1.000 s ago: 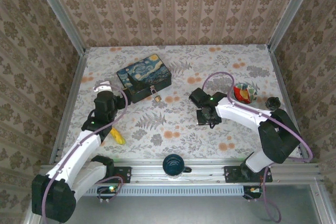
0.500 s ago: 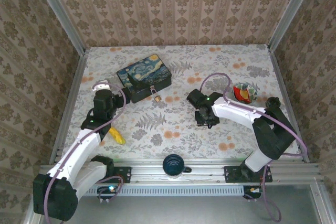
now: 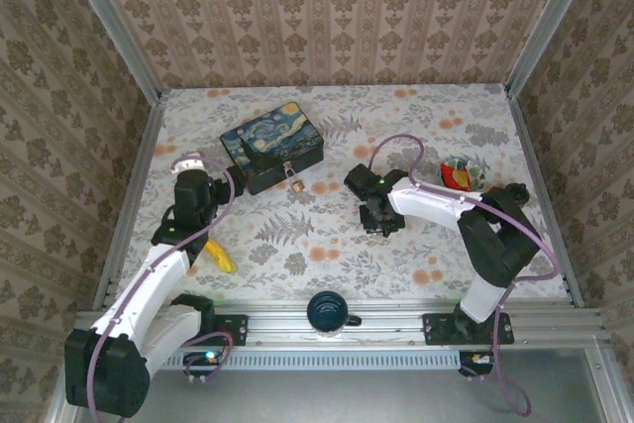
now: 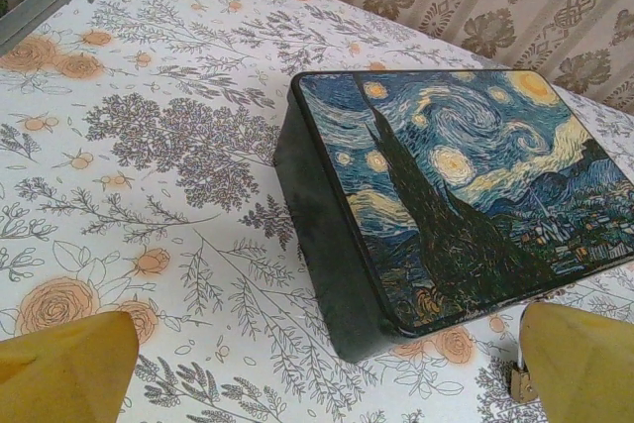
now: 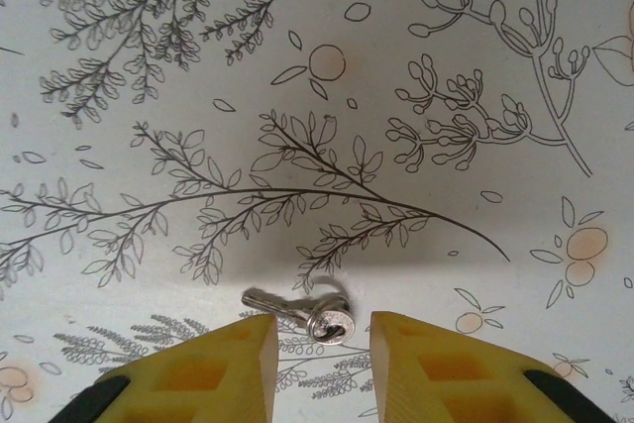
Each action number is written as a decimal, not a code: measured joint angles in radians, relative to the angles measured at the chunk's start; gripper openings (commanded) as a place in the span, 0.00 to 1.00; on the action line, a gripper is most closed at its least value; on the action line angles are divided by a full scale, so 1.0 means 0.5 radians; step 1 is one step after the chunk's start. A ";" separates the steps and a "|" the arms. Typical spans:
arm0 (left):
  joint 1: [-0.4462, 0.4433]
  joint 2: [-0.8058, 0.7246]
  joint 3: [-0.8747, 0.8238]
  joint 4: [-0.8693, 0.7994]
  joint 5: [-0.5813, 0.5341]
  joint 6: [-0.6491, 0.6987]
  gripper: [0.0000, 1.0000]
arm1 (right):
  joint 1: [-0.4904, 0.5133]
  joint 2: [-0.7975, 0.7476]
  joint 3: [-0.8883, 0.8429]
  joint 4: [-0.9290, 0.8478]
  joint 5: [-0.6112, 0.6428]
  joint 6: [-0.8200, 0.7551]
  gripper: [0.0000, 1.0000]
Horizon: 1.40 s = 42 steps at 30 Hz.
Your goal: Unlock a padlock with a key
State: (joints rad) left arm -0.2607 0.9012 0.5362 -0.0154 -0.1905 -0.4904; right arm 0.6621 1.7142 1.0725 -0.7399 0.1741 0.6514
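A floral tabletop [image 5: 475,66] sits between patterned walls. The right end effector [image 5: 324,332] hangs low over it, jaws part open and empty, with the key [image 5: 295,309] lying flat and untouched between its fingertips. The left end effector [image 4: 327,369], wide open and empty, faces the box [image 4: 446,195], the padlock [image 4: 517,383] just beside one finger. The step looks like picking up the key; next it needs a square pinch on the head.

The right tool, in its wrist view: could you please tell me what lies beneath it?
The key lies flat on the flowered table, its round head in the gap between the right tool's yellow fingers. The fingers cover the table behind them.
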 measured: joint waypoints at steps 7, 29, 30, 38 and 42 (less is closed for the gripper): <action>0.017 0.001 0.000 0.002 0.023 -0.024 1.00 | 0.000 0.041 0.000 0.000 0.000 0.000 0.30; 0.043 0.010 -0.018 0.015 0.076 -0.069 1.00 | -0.002 0.086 -0.041 0.043 -0.006 0.008 0.29; 0.048 0.010 -0.018 0.016 0.077 -0.069 1.00 | -0.002 0.088 -0.041 0.047 -0.006 0.007 0.29; 0.056 0.010 -0.021 0.016 0.083 -0.069 1.00 | -0.002 0.092 -0.041 0.068 -0.008 0.008 0.23; 0.056 0.010 -0.021 0.015 0.090 -0.070 1.00 | -0.006 0.092 -0.041 0.069 -0.007 0.008 0.18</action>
State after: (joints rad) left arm -0.2329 0.9062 0.5259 -0.0078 -0.1455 -0.5255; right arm 0.6590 1.7599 1.0519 -0.7055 0.1707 0.6552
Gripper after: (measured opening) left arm 0.999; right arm 0.211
